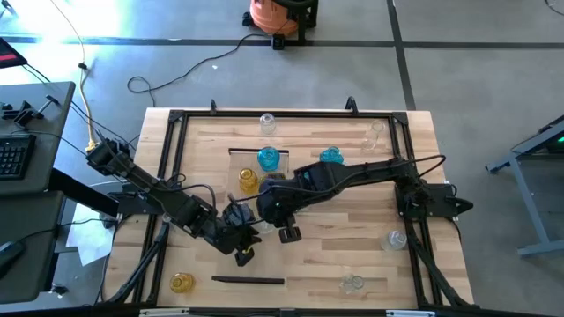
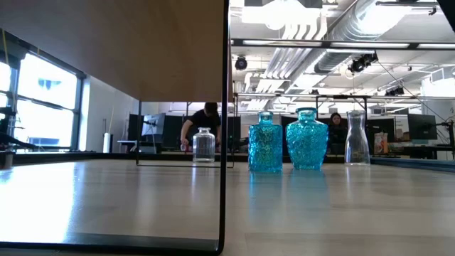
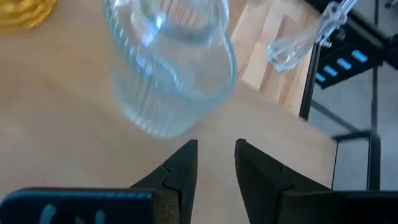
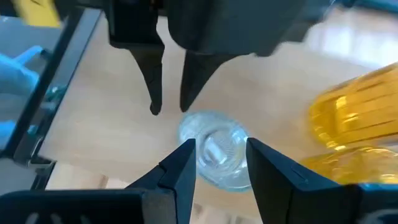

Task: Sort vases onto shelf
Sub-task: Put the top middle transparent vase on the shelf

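A clear ribbed vase stands on the shelf, near two yellow vases and two blue vases. The left gripper and right gripper flank it from opposite sides, fingers parted, gripping nothing. Another yellow vase sits well away.

The floor around the table is smooth grey concrete crossed by dark lines, with a yellow cable and a thin black cord trailing over it. An orange shop vacuum stands beyond the far edge, and a desk with a keyboard sits off to one side. Across the room, big windows let in daylight, pale ducts run under the open ceiling, and two people sit among monitors.
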